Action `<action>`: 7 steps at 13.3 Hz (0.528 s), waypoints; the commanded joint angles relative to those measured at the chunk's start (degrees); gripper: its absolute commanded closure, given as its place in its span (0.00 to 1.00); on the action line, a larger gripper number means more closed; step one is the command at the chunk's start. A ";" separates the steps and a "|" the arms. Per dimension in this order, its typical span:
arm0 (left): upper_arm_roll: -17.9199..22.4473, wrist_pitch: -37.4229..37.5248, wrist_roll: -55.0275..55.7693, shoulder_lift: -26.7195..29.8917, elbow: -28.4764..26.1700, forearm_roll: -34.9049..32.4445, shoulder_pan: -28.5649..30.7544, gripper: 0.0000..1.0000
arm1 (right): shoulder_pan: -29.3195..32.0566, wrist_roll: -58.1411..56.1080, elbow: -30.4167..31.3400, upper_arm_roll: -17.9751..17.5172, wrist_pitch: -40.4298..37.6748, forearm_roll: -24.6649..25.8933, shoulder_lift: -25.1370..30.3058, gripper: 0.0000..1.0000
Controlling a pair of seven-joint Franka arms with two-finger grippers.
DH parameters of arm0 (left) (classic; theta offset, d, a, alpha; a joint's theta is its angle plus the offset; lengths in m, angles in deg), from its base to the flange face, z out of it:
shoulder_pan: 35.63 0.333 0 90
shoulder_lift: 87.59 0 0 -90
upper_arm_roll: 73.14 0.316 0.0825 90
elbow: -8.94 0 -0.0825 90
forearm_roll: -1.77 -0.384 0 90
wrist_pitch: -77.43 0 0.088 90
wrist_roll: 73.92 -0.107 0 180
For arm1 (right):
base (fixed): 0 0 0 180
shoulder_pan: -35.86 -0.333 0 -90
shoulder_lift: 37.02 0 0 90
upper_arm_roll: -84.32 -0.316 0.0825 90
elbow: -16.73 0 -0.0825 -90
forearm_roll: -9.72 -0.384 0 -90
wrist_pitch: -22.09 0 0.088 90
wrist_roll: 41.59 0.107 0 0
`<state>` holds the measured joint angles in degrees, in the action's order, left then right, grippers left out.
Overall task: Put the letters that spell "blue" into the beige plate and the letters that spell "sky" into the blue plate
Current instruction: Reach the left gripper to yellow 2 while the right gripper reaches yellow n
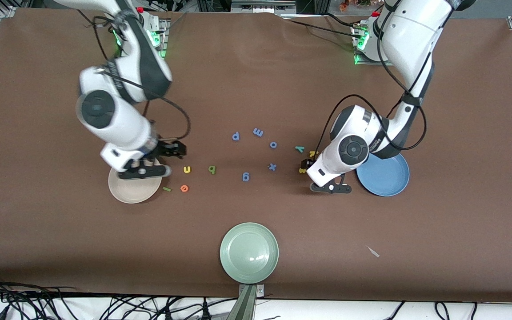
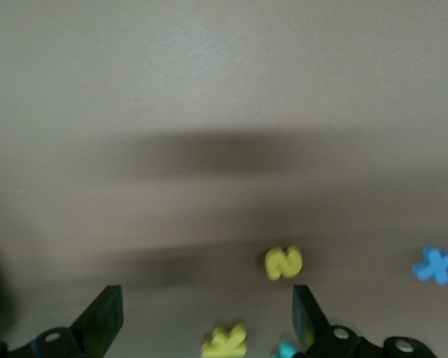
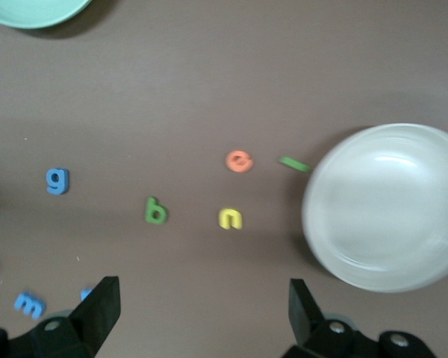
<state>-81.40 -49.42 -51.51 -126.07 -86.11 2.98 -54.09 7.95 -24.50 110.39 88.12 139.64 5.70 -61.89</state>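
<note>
Black fingers (image 3: 97,309) of the right gripper (image 3: 201,313) spread wide, grasping nothing, hovering over the beige plate (image 1: 127,193) and the bare tabletop just beside it, toward the right arm's end of the table (image 1: 38,231). Beside that plate, all resting flat on the brown surface: thin green l (image 1: 166,189) closest to the rim, orange e (image 1: 184,188) next to it, yellow u (image 1: 187,169) slightly farther from the front camera, dark green b (image 1: 212,169) farther along toward the table's middle. None of the four on the plate. Likewise spread wide and empty, the left gripper (image 2: 205,317), low over the yellow s (image 2: 284,262) and yellow k (image 2: 225,341), with a sliver of the teal-green y (image 2: 286,350) showing at the frame edge of the left wrist view. Seen from the front, the y (image 1: 299,149) lying clear of the arm, the k (image 1: 313,154) and s (image 1: 302,170) peeking out from under the wrist. Just beside that wrist, toward the left arm's end, the blue plate (image 1: 387,182), partly covered by the arm, no letters visible on it. Scattered around the table's middle, blue letters: p (image 1: 236,136), m (image 1: 258,132), o (image 1: 273,145), x (image 1: 272,167), g (image 1: 246,177). Near the table's front edge, about midway along it, a sage green plate (image 1: 249,253), holding nothing. Closer to the left arm's end, a small pale scrap (image 1: 373,251) on the surface.
</note>
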 commanded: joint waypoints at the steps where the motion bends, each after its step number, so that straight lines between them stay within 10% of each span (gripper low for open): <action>1: 1.14 -3.39 6.29 -1.68 0.13 -0.15 -4.81 0.00 | -0.57 2.77 0.12 -3.17 9.06 5.49 -6.65 0.00; 7: 1.23 -5.42 16.08 -3.71 0.48 -10.70 -6.23 0.10 | 2.06 1.64 8.98 -3.45 22.44 5.96 -9.41 0.00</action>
<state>-80.87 -54.60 -36.47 -129.61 -86.15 -6.00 -60.24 8.25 -21.39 114.13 85.26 157.84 10.71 -73.42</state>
